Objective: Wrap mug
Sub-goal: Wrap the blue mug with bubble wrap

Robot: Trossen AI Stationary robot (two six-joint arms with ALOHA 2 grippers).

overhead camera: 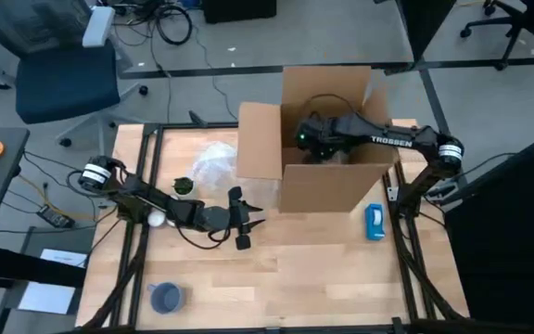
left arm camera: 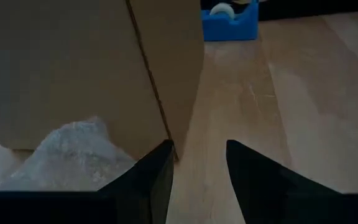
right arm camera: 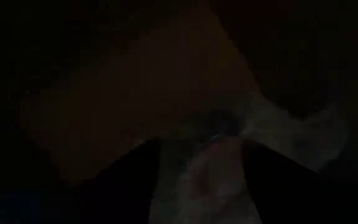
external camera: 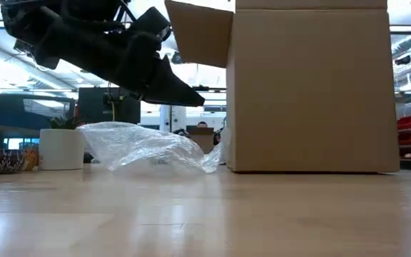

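A crumpled sheet of clear bubble wrap [overhead camera: 216,164] [external camera: 145,146] lies on the table against the left side of an open cardboard box [overhead camera: 327,139] [external camera: 312,89]. A blue mug [overhead camera: 165,297] stands upright near the table's near left corner. My left gripper [overhead camera: 245,223] [left arm camera: 199,171] hovers open well above the table, in front of the box's near left corner, with nothing between its fingers. My right gripper [overhead camera: 315,139] reaches down inside the box; in the dark right wrist view a pale crinkled lump [right arm camera: 213,168] shows there.
A blue tape dispenser [overhead camera: 375,221] [left arm camera: 229,22] stands by the box's near right corner. A small white pot with a plant [external camera: 61,148] [overhead camera: 184,186] sits left of the wrap. Bare wood lies along the near edge. The box's flap [overhead camera: 260,139] stands open over the wrap.
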